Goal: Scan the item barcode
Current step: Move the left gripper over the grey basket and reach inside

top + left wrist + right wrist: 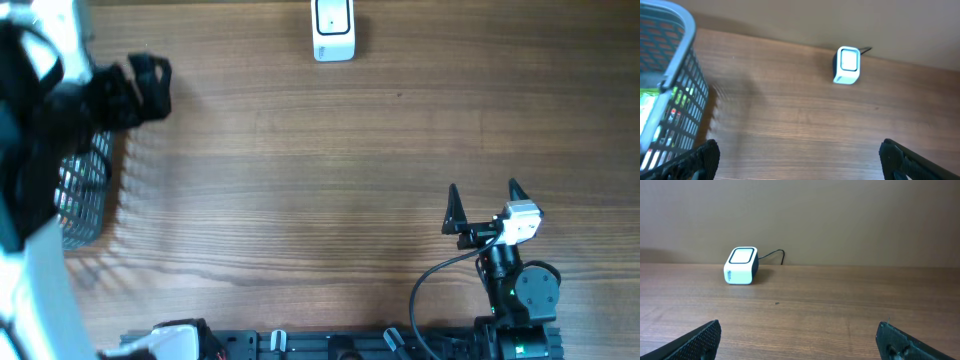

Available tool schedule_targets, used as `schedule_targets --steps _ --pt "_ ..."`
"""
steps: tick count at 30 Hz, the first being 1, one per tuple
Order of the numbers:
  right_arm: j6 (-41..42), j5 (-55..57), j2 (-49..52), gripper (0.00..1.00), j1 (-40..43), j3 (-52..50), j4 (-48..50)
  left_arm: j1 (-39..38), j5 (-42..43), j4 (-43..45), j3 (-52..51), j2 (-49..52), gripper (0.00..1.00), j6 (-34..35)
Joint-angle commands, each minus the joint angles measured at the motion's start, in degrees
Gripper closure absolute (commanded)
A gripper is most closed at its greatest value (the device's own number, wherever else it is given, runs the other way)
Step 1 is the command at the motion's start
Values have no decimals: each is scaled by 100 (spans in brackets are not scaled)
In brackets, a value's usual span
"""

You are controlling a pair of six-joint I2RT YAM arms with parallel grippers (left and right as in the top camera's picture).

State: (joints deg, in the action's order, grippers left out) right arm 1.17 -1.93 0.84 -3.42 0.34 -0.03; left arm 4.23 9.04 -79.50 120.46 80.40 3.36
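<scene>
Left gripper (158, 88): jaws wide, empty, beside basket (88, 185), well left of scanner (333, 28), likely poised to fetch | Green item (649, 102): inside basket, unscanned | Right gripper (484, 195): jaws wide, empty, well apart from scanner, facing it

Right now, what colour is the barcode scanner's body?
The barcode scanner is white with a dark side; best seen from the right wrist.

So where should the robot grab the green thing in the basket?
Probably from above, through the open top of the basket, pinching the upper edge of the green thing. Mesh walls close off its sides. It is mostly hidden, so its shape is unclear. The open left gripper is nearest.
</scene>
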Motion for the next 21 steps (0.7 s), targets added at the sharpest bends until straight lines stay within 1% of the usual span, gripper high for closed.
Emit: schedule_targets --steps 1,3,5,9,12,15,18,21 --pt "-79 -74 -42 0 33 -4 17 103 -601 295 249 535 0 -87" --pt "-79 -74 -42 0 33 -4 17 317 -1499 378 249 704 0 645" --pt "-79 -74 -42 0 33 -4 17 584 -2232 354 249 809 0 968" --pt "-76 -74 -42 0 33 -4 17 1316 -2839 -33 245 916 0 1545" --pt "-79 -74 -42 0 33 -4 17 2026 -2828 -417 245 1016 0 2332" --pt "-79 -74 -42 0 33 -4 17 2577 -2538 -748 243 1158 0 2726" --pt "-79 -74 -42 0 33 -4 17 2973 -2385 -885 243 1320 0 2730" --pt "-79 -74 -42 0 33 -4 17 3257 -2396 -863 243 1462 0 2494"
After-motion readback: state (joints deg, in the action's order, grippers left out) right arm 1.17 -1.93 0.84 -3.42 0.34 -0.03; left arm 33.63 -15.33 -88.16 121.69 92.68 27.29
